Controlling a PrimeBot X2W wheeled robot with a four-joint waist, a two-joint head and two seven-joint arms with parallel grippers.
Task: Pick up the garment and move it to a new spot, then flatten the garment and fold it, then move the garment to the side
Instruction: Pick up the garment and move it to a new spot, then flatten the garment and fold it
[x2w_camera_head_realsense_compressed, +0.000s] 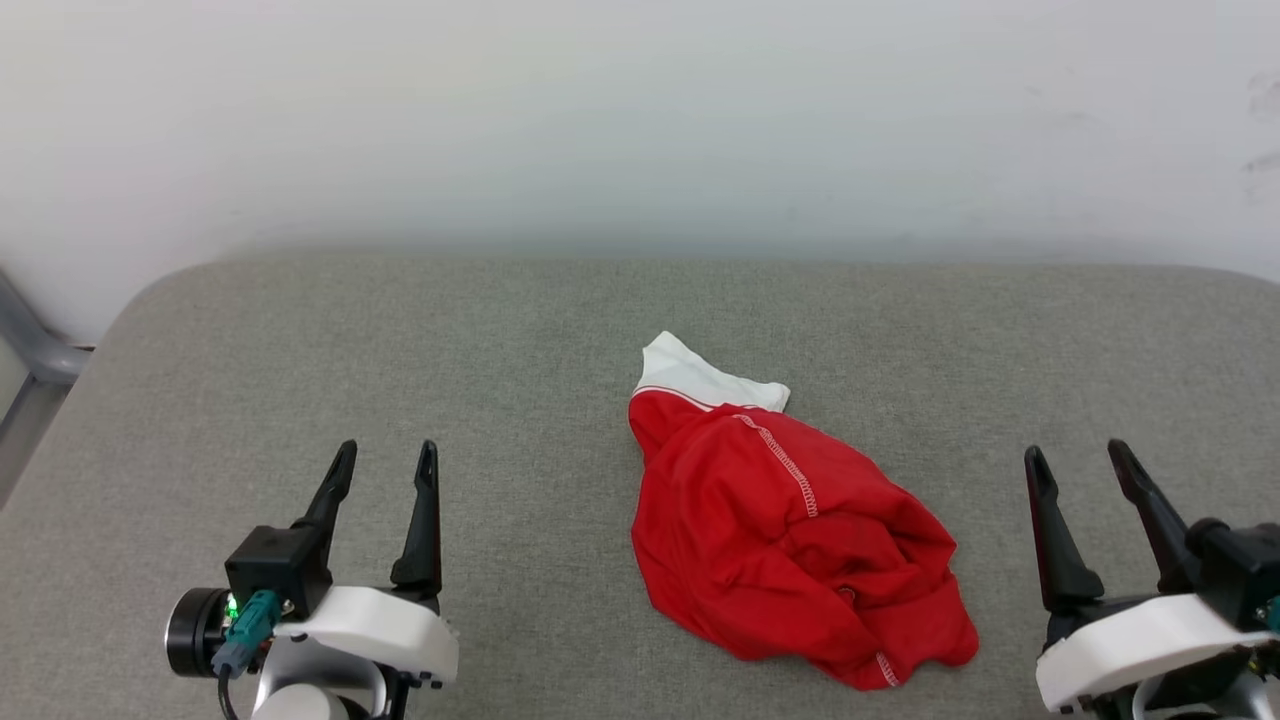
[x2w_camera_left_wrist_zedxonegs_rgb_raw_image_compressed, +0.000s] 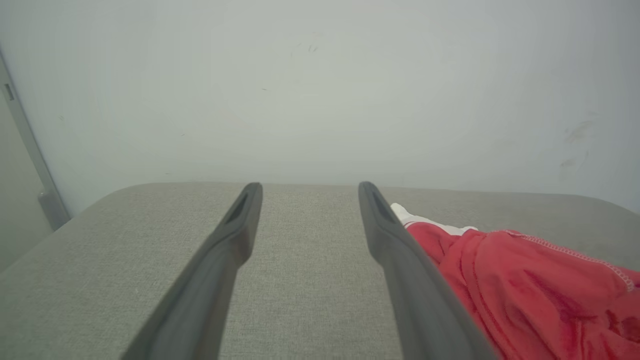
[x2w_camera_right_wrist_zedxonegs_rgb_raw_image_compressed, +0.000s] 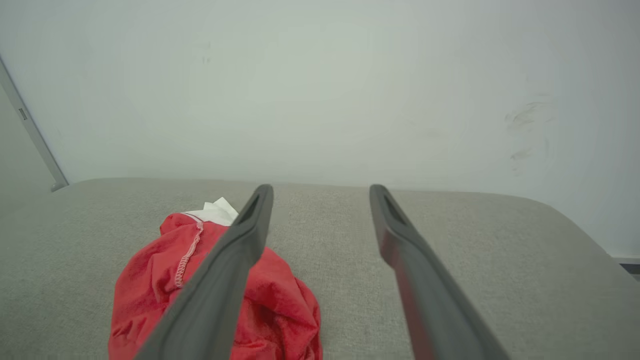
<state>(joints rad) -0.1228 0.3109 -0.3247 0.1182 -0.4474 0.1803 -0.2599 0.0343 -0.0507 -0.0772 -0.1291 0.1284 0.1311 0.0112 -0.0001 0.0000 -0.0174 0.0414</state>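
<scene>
The garment (x2w_camera_head_realsense_compressed: 790, 520) lies crumpled in a heap on the grey surface, just right of centre. It shows plain red cloth with white stitching, and a white sleeve pokes out at its far end. No print is visible. My left gripper (x2w_camera_head_realsense_compressed: 385, 458) stands open at the lower left, well clear of the heap. At the lower right my right gripper (x2w_camera_head_realsense_compressed: 1078, 458) is open too, a short gap from the heap's right edge. In the left wrist view the garment (x2w_camera_left_wrist_zedxonegs_rgb_raw_image_compressed: 530, 290) lies right of the fingers. The right wrist view has the garment (x2w_camera_right_wrist_zedxonegs_rgb_raw_image_compressed: 150, 280) left of the fingers.
The grey fabric-covered surface (x2w_camera_head_realsense_compressed: 400, 340) has rounded far corners and ends at a pale wall (x2w_camera_head_realsense_compressed: 640, 120). A grey metal bar (x2w_camera_head_realsense_compressed: 30, 345) stands off the far left corner. Bare surface spreads left of and behind the garment.
</scene>
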